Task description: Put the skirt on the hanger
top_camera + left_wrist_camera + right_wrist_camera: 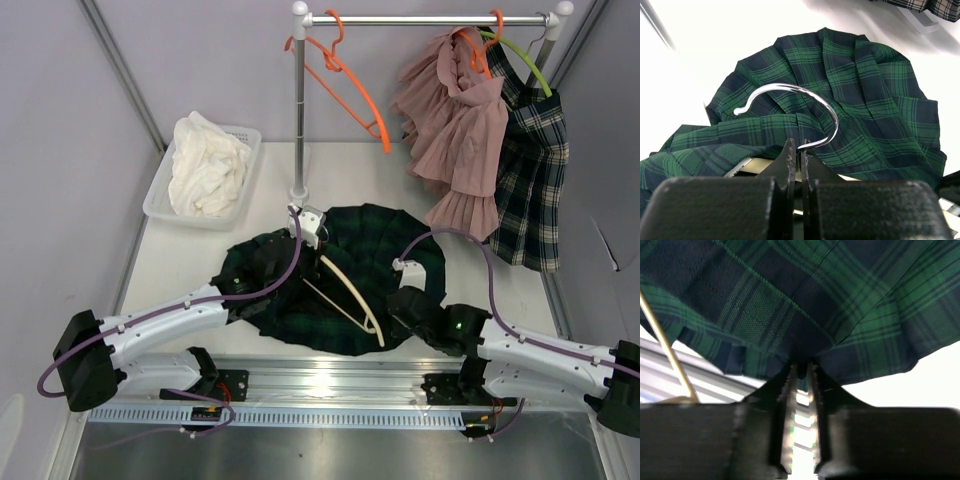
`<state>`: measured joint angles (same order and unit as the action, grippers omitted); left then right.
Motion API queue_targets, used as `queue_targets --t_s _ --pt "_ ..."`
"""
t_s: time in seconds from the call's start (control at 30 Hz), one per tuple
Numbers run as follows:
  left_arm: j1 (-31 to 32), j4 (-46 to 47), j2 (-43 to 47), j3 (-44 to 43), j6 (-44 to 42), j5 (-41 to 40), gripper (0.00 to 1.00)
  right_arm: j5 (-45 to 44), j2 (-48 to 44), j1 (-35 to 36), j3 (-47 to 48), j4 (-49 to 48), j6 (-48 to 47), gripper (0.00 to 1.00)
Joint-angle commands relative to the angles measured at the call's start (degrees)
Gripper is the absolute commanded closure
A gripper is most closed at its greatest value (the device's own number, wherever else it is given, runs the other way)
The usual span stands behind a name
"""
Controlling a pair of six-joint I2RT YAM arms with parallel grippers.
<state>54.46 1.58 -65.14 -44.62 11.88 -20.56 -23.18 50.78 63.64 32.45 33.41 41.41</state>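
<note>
Nearest, my left claw (799,148) is pinched shut on the hanger (352,293) at the base of its hook (790,88). The skirt (865,100) spreads beyond and beneath it. My right claw (803,371) is closing on the skirt's edge, directly ahead of its tips. I judge: hold that edge taut, keep the hanger level, feed one arm under. No writing legible.

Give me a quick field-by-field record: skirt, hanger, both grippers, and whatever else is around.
skirt: green plaid, spread on the table
hanger: cream, held over the skirt
left gripper: shut on the hanger's metal hook
right gripper: closing on the skirt's edge
rail: one orange hanger bare, two garments hung
basket: holds white cloth
</note>
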Motion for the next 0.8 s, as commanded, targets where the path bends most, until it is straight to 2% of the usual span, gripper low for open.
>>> queue_targets --t_s 0.0,0.03,0.1,0.5,0.77 --pt "-0.7 4.1 1.2 -1.9 -2.6 -3.8 1.00 -2.8 -1.0 -2.1 2.3 -0.9 -0.9 0.93" --pt "-0.7 4.4 1.0 -2.0 -3.0 -4.4 1.00 -2.2 -1.2 -2.6 2.9 0.4 -1.2 0.97" --pt "-0.8 5.1 0.7 -2.5 -4.0 -6.7 1.00 -0.7 -1.3 -3.9 5.1 3.0 -1.9 1.00" --pt "-3.0 14.0 -6.1 -6.6 -7.6 -13.6 1.00 6.6 0.0 -8.5 15.9 13.6 -4.6 1.00" --pt "-5.2 16.4 -8.5 -7.9 -7.2 -17.3 1.00 6.7 0.7 -9.1 17.4 17.1 -4.1 1.00"
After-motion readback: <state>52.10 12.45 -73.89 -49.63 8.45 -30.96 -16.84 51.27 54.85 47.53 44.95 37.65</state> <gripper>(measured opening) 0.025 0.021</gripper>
